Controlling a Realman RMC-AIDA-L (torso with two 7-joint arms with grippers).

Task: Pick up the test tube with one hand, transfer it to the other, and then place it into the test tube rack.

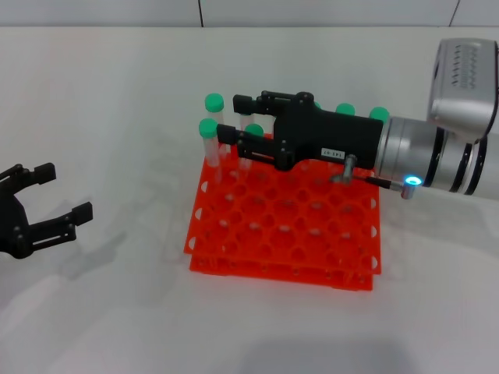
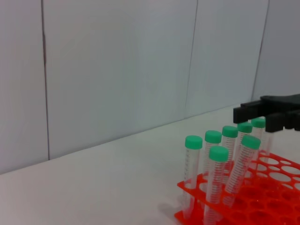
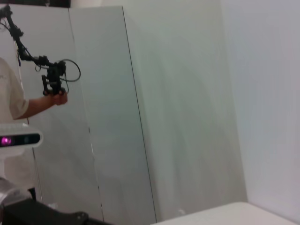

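Note:
The orange-red test tube rack (image 1: 284, 234) stands mid-table and also shows in the left wrist view (image 2: 262, 206). Several green-capped test tubes stand along its far rows. My right gripper (image 1: 231, 118), with the white label, hovers over the rack's far left corner with its fingers apart. One test tube (image 1: 253, 129) leans in a hole just under and between its fingers; in the left wrist view this tilted tube (image 2: 243, 159) stands below the right gripper (image 2: 262, 115). My left gripper (image 1: 54, 195) is open and empty at the table's left edge.
Two tubes (image 1: 209, 117) stand at the rack's far left corner, just left of the right gripper's fingertips. More tubes (image 1: 345, 109) stand behind the right wrist. A panelled wall (image 2: 117, 70) rises behind the table. The right wrist view shows mostly wall and a far-off person.

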